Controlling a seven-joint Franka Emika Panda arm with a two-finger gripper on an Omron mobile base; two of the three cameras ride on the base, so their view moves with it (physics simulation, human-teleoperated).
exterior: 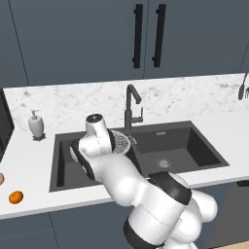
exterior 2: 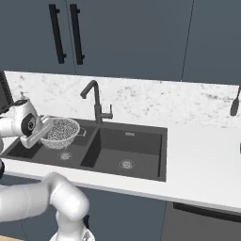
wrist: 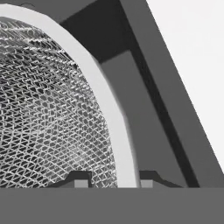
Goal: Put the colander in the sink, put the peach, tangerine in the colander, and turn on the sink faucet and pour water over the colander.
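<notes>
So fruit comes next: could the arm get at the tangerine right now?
Probably not yet: the gripper straddles the colander rim over the sink. The tangerine lies open on the counter.

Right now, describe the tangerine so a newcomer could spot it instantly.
Start at the dark double-basin sink in the white marble counter and follow the counter's front edge left. The tangerine lies there alone, small, round and bright orange. The paler pinkish peach sits just beyond it at the picture's left edge.
</notes>
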